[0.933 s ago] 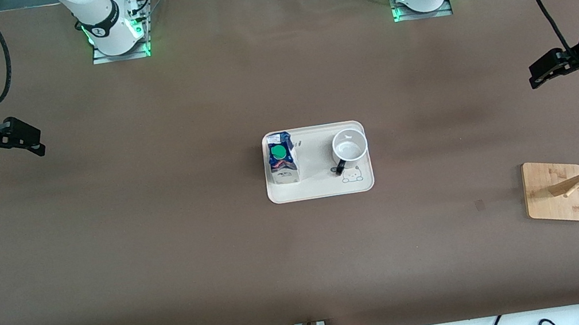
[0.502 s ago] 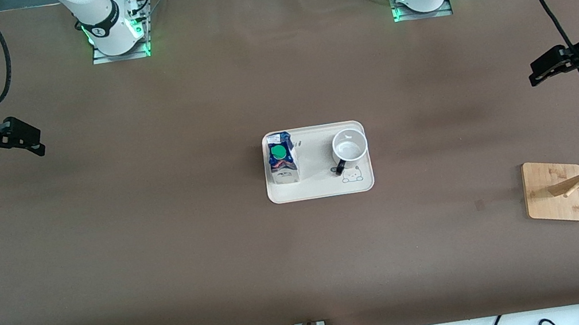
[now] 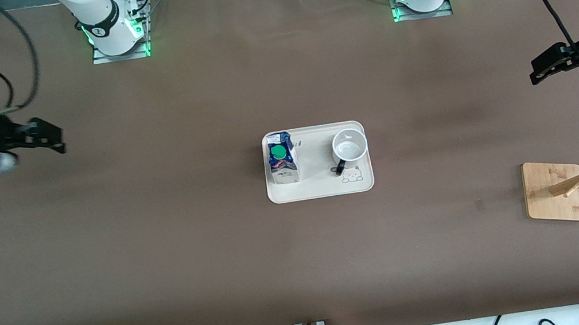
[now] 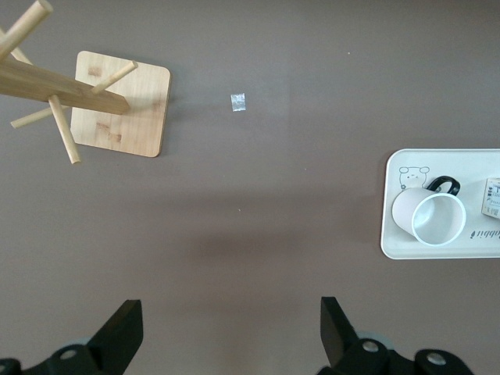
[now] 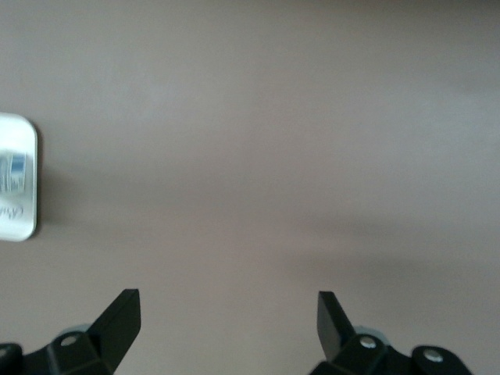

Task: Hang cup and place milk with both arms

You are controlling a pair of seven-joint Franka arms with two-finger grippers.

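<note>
The white cup (image 3: 349,147) stands upright with its black handle on a cream tray (image 3: 321,189) in the middle of the table. The blue-and-white milk (image 3: 283,164) with a green cap stands on the same tray, toward the right arm's end. My left gripper (image 3: 536,74) hangs open and empty over bare table at the left arm's end. Its wrist view shows the cup (image 4: 433,217), the tray (image 4: 394,234) and a sliver of the milk (image 4: 491,197) ahead of the open left gripper (image 4: 232,328). My right gripper (image 3: 58,141) is open and empty over bare table at the right arm's end. In its wrist view the right gripper (image 5: 228,320) faces bare table, with only the tray's end at the left edge.
A wooden cup rack (image 3: 556,193) with slanted pegs stands on a square base at the left arm's end, nearer to the front camera than the tray; it also shows as the rack (image 4: 117,101). A small scrap (image 3: 480,205) lies on the brown table. Cables run along the front edge.
The right arm has swung and its gripper has shifted a little toward the tray. The left gripper has barely moved. Cup and milk are still.
</note>
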